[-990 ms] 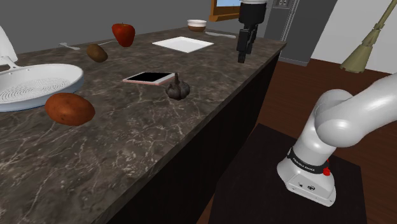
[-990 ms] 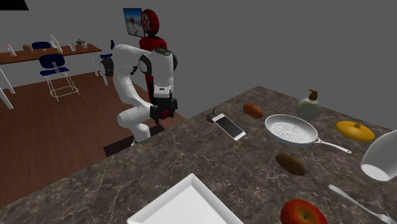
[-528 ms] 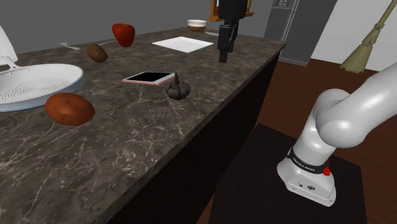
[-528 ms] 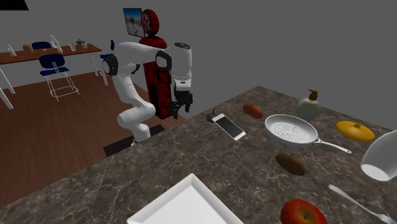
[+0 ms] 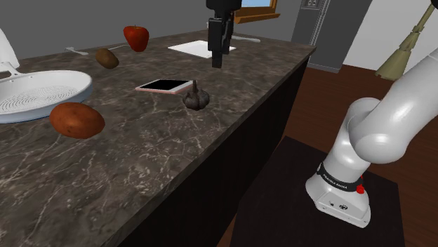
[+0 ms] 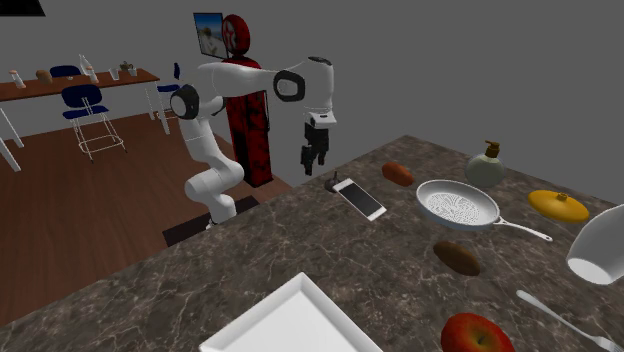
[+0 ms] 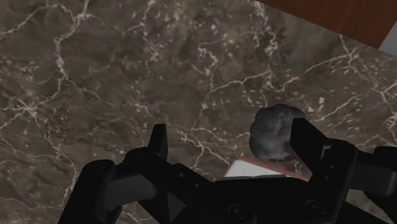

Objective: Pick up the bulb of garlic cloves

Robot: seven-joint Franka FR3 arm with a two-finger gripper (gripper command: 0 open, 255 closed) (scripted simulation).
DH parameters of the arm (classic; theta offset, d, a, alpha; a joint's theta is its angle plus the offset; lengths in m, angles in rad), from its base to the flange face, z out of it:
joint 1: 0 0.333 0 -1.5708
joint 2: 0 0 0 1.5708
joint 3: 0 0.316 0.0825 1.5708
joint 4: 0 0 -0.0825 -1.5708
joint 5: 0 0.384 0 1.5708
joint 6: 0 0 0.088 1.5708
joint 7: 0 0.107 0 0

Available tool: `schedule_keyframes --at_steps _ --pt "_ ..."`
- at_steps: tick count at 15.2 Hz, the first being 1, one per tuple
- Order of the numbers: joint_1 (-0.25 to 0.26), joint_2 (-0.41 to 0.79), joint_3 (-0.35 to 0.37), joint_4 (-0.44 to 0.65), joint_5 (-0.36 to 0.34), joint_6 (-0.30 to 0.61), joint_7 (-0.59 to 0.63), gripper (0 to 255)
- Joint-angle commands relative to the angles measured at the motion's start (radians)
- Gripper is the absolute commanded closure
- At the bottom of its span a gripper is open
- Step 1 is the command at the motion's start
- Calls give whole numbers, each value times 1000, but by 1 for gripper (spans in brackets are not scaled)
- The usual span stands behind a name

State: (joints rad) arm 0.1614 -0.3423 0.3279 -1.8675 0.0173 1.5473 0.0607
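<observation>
The black claw (image 5: 218, 63) hangs in the air over the dark stone counter (image 5: 175, 154) with white veins. Its two fingers point down. In the wrist view the claw (image 7: 232, 137) is wide open, and there is mostly bare counter (image 7: 95, 63) between its fingers. It is not holding anything.

The small, dark grey, lumpy garlic bulb (image 5: 196, 98) sits on the counter, close to the edge on the arm's side. A little stem sticks up from its top. In the wrist view the garlic bulb (image 7: 275, 132) lies just beside one finger, mostly inside the gap, and that finger hides part of it. In the second exterior view the claw (image 6: 310, 168) hangs above the garlic bulb (image 6: 329, 184), a little to that view's left, and does not touch it.

A flat pink phone with a black screen (image 5: 163, 86) lies just beside the garlic. A corner of the phone (image 7: 254, 168) peeks out near the claw in the wrist view.

A flat white square plate (image 5: 196, 48) lies farther along the counter, behind the claw in the shoulder view. A shiny red apple (image 5: 136, 36) and a small brown fruit (image 5: 107, 57) sit well apart from the garlic. A red-brown potato (image 5: 76, 119) rests near a round white pan with little holes (image 5: 81, 88).
</observation>
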Motion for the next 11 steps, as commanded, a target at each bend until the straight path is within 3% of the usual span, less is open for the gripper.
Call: schedule_keyframes --at_steps 1,6,11 --pt "13 56 36 52 -10 9 20 0" --pt "48 187 115 206 -53 -10 69 0" --pt "50 166 112 117 -45 60 68 0"
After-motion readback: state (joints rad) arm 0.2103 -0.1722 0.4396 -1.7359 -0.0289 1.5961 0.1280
